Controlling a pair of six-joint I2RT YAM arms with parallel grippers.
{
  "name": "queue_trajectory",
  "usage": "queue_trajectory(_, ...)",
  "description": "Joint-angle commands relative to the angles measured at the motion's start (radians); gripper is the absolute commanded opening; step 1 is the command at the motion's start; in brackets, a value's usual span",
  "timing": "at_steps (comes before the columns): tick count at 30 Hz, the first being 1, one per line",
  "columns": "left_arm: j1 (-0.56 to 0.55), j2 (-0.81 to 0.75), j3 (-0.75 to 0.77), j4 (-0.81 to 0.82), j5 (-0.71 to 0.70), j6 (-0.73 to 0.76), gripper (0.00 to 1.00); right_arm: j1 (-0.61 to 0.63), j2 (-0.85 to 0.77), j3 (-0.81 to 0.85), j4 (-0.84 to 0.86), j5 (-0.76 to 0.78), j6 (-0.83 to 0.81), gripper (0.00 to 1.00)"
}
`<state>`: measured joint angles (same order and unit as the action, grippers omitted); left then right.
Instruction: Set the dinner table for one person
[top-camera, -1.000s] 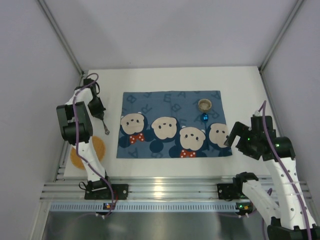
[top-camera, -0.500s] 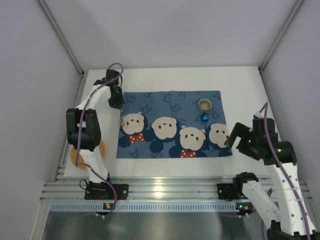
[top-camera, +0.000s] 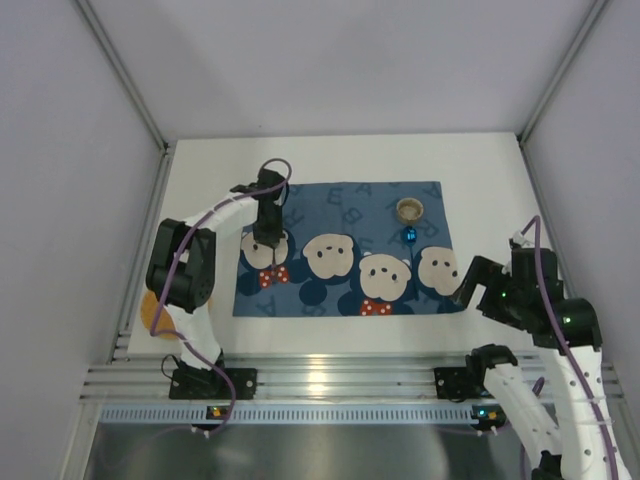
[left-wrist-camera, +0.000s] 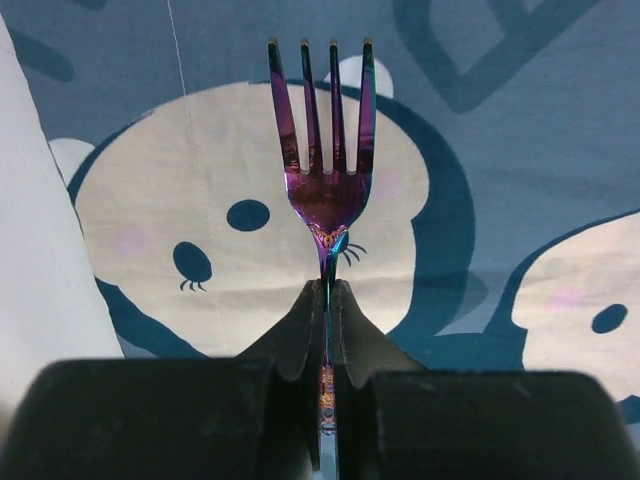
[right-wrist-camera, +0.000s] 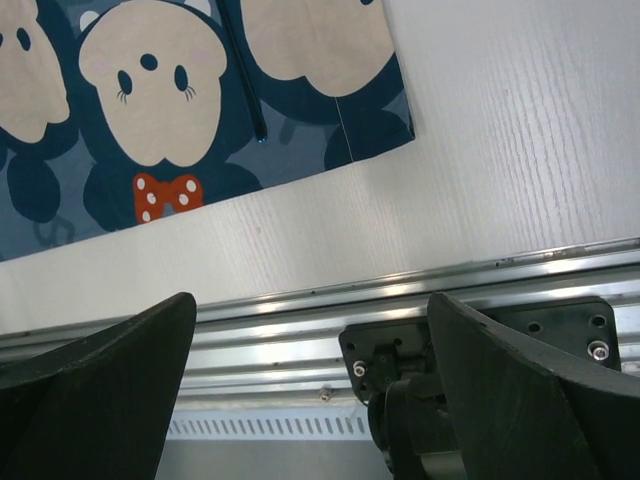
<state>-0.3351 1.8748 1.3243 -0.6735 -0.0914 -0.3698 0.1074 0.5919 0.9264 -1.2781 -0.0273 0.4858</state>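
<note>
My left gripper is shut on the handle of an iridescent purple fork, tines pointing away from the wrist camera. The fork hangs over the leftmost mouse face of the dark-blue placemat, which lies on the white dinner table. From above, the left gripper is over the mat's left part. My right gripper stands open and empty by the mat's near right corner; in its wrist view the right gripper frames the rail and the table.
A small tan cup and a shiny blue item sit on the mat's far right part. A round orange-brown disc lies at the table's left edge, partly behind the left arm. The ribbed metal rail runs along the near edge.
The left arm has swung from the table's left edge rightward over the placemat, carrying the fork. The right gripper has drifted slightly toward the near edge, still open.
</note>
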Motion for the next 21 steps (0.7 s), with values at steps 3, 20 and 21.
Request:
queue_trajectory(3,-0.012,-0.049,-0.060,0.045,-0.051,-0.052,0.00,0.006,-0.036,0.052,-0.044,0.000,-0.026,1.00)
queue_trajectory(20,0.010,-0.144,-0.002,-0.387,-0.645,-0.230,0.68,0.006,-0.064,0.029,-0.064,-0.020,-0.029,1.00)
queue_trajectory(21,0.013,-0.128,0.000,-0.418,-0.677,-0.268,0.68,0.006,-0.066,0.031,-0.066,-0.020,-0.029,1.00)
